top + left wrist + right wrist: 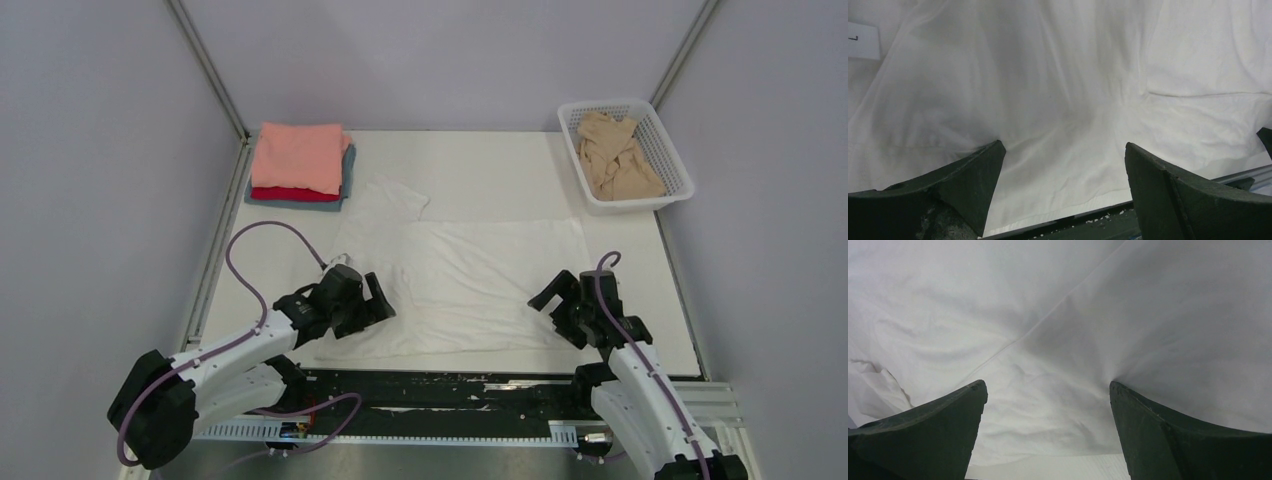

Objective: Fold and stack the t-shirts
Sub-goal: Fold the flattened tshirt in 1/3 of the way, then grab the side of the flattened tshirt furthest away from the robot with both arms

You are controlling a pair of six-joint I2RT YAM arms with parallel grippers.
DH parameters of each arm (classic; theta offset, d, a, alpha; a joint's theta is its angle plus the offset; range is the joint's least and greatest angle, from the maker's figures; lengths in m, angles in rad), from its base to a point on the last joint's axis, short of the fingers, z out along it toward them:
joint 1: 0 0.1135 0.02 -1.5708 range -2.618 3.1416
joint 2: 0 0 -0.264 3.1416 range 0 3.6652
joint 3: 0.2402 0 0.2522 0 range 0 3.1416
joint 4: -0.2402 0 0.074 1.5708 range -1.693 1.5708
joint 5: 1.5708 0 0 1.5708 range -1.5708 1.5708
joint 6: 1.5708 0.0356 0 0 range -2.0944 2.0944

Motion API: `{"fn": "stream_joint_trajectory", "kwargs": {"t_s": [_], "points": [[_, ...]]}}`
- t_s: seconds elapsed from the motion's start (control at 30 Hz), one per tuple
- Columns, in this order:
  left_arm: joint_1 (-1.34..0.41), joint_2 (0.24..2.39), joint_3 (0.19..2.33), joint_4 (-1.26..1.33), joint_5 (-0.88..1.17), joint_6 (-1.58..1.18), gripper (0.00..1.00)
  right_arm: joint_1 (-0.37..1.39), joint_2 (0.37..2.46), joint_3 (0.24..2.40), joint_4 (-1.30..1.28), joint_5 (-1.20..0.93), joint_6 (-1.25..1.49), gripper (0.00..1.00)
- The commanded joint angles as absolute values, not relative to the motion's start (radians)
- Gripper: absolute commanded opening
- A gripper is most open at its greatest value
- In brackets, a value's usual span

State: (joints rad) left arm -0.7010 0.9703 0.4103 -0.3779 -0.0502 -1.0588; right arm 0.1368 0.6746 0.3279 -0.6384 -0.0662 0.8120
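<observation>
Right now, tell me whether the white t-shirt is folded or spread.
Spread: the white t-shirt lies flat across the table, one sleeve sticking out toward the folded stack.

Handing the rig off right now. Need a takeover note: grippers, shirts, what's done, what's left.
Left gripper: open, on the white t-shirt, near-left part.
Right gripper: open, on the same shirt's near-right part.
Done: salmon-pink shirt, red shirt and grey-blue shirt folded and stacked, far left.
Left: white t-shirt lies spread mid-table, not yet folded. Beige shirt crumpled in the basket, far right. Fold and stack both.
</observation>
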Motion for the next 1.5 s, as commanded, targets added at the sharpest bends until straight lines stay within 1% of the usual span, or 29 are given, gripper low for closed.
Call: {"fn": "stream_joint_trajectory", "kwargs": {"t_s": [0.0,0.07,0.2,0.43,0.57,0.63,0.73,0.8,0.87,0.93,0.97,1.0,1.03,1.13,1.17,1.2,1.23,1.27,1.3,1.47], "points": [[-0.707,0.983,0.383,-0.53,-0.093,-1.088,1.0,0.146,0.662,0.313,-0.764,-0.101,0.862,1.0],[-0.709,0.981,0.384,-0.555,-0.078,-1.088,1.0,0.154,0.635,0.322,-0.793,-0.092,0.881,1.0],[-0.71,0.96,0.387,-0.607,-0.128,-1.099,1.0,0.176,0.564,0.328,-0.836,-0.066,0.925,1.0],[-0.712,0.92,0.428,-0.553,-0.103,-1.037,1.0,0.179,0.528,0.388,-0.881,-0.018,0.924,1.0],[-0.712,0.905,0.525,-0.554,-0.146,-0.961,1.0,0.179,0.505,0.481,-0.826,0.0,0.876,1.0],[-0.712,0.903,0.594,-0.539,-0.194,-0.91,1.0,0.179,0.508,0.547,-0.783,0.041,0.841,1.0],[-0.706,0.923,0.704,-0.492,-0.335,-0.835,1.0,0.179,0.507,0.587,-0.679,0.085,0.791,1.0],[-0.668,0.967,0.774,-0.447,-0.38,-0.78,1.0,0.179,0.523,0.61,-0.621,0.133,0.78,1.0],[-0.585,1.036,0.853,-0.396,-0.308,-0.713,1.0,0.179,0.549,0.619,-0.553,0.152,0.752,1.0],[-0.498,1.171,0.936,-0.335,-0.237,-0.636,1.0,0.179,0.575,0.614,-0.483,0.155,0.737,1.0],[-0.453,1.211,1.009,-0.304,-0.222,-0.617,1.0,0.178,0.588,0.605,-0.446,0.157,0.732,1.0],[-0.435,1.301,1.048,-0.296,-0.206,-0.583,1.0,0.179,0.6,0.595,-0.412,0.158,0.728,1.0],[-0.401,1.344,1.144,-0.301,-0.207,-0.573,1.0,0.179,0.61,0.582,-0.387,0.16,0.726,1.0],[-0.338,1.576,1.343,-0.326,-0.099,-0.493,1.0,0.179,0.655,0.57,-0.347,0.177,0.678,1.0],[-0.318,1.624,1.443,-0.342,-0.086,-0.478,1.0,0.179,0.668,0.568,-0.345,0.197,0.667,1.0],[-0.31,1.72,1.493,-0.354,-0.073,-0.457,1.0,0.178,0.677,0.566,-0.343,0.205,0.665,1.0],[-0.293,1.765,1.594,-0.387,-0.044,-0.448,1.0,0.178,0.684,0.564,-0.338,0.213,0.663,1.0],[-0.284,1.854,1.643,-0.42,-0.025,-0.43,1.0,0.177,0.69,0.56,-0.329,0.212,0.658,1.0],[-0.268,1.895,1.728,-0.43,0.01,-0.423,1.0,0.178,0.692,0.555,-0.32,0.21,0.65,1.0],[-0.227,2.196,2.002,-0.558,0.066,-0.39,1.0,0.177,0.692,0.536,-0.296,0.196,0.629,1.0]]}}
